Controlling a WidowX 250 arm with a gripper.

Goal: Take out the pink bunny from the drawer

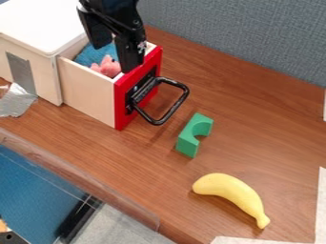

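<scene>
The black gripper hangs at the top left over the pulled-out drawer, its two fingers apart, the right one just inside the red front. Inside the drawer the pink bunny lies near that front, beneath and between the fingers. Part of the bunny is hidden by the drawer's side wall and the right finger. Blue material lies behind it in the drawer.
A black handle juts from the red drawer front. To its right stands a green arch block, with a yellow banana nearer the front. The white-topped cabinet is at upper left; a grey partition runs behind.
</scene>
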